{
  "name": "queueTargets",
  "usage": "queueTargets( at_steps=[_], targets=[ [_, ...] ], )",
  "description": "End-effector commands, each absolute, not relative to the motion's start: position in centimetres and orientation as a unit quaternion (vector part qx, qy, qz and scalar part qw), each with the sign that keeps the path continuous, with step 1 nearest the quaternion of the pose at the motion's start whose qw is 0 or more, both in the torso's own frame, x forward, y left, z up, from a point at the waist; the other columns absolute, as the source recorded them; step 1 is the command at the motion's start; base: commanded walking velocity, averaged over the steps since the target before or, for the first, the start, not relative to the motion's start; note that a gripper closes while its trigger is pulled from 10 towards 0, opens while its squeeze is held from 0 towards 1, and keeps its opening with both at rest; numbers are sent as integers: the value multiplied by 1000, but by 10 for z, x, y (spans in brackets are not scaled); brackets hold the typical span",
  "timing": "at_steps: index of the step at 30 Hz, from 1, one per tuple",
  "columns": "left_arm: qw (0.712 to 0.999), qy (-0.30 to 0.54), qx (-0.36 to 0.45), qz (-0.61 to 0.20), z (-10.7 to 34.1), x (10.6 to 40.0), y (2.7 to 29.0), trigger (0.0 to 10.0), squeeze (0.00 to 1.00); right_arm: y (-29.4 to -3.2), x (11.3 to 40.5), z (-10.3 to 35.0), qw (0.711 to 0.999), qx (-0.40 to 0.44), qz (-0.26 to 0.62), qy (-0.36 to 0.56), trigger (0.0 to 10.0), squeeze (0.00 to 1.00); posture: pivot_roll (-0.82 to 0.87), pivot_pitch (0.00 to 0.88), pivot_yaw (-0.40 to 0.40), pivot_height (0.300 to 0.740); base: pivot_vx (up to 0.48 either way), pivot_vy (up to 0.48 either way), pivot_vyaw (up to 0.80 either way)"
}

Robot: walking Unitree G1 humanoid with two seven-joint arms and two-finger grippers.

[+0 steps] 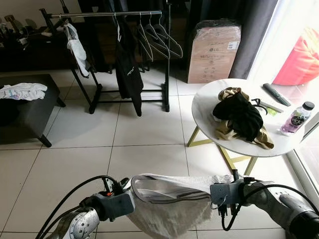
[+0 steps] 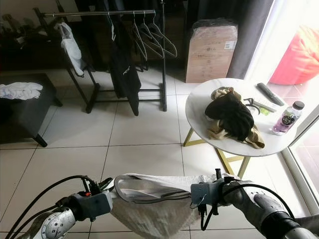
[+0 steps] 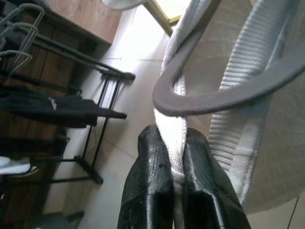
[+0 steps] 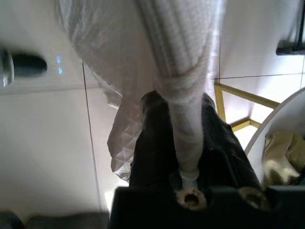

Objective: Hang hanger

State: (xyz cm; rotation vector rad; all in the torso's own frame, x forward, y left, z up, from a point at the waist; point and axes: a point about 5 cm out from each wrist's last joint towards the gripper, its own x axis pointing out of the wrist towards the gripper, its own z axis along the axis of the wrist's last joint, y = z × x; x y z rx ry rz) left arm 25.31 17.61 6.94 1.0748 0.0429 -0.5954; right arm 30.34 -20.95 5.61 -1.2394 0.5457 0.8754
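A white knitted garment (image 1: 169, 204) on a grey hanger (image 3: 214, 95) hangs stretched between my two arms, low and close in front of me. My left gripper (image 3: 174, 136) is shut on the garment's white edge just below the hanger's rounded end. My right gripper (image 4: 180, 102) is shut on a bunched fold of the same garment at its other side. Across the tiled floor stands a black clothes rack (image 1: 114, 15). It holds several empty hangers (image 1: 159, 40), a black garment (image 1: 128, 69) and a white one (image 1: 77, 47).
A round white table (image 1: 199, 107) at the right carries a clothes pile (image 1: 239, 117), a bottle (image 1: 296, 118) and a remote (image 1: 276, 93). A black bench (image 1: 30, 112) with a white cloth (image 1: 22, 91) stands left. A cardboard box (image 1: 214, 50) sits beside the rack.
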Motion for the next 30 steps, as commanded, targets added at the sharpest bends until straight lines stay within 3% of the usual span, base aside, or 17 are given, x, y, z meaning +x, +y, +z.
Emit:
queueTargets(
  at_steps=[1,5,10,17,22,28,29,30],
  targets=[
    [802,102,564,-168,73,253,245,0,0,-311,288,62,735,-491,217,414,0,0,-90,178,14,740,0,0,0],
    [792,112,572,-181,65,247,246,0,0,-299,302,77,815,-387,206,379,0,0,-95,178,15,740,0,0,0],
    [792,118,569,-185,60,244,243,0,0,-293,309,86,832,-362,215,361,0,0,-94,176,13,740,0,0,0],
    [787,135,582,-151,61,245,257,0,0,-299,298,81,786,-409,263,381,0,0,-89,177,11,740,0,0,0],
    [789,139,582,-139,62,243,261,0,0,-326,288,81,740,-473,236,416,0,0,-92,178,10,740,0,0,0],
    [785,147,588,-126,62,244,265,0,0,-340,283,86,730,-483,221,430,0,0,-91,178,11,740,0,0,0],
    [782,154,590,-128,61,243,267,0,0,-343,283,88,736,-477,214,430,0,0,-92,178,12,740,0,0,0],
    [777,166,593,-135,58,241,269,0,0,-343,285,92,760,-446,212,422,0,0,-94,178,15,740,0,0,0]
  ],
)
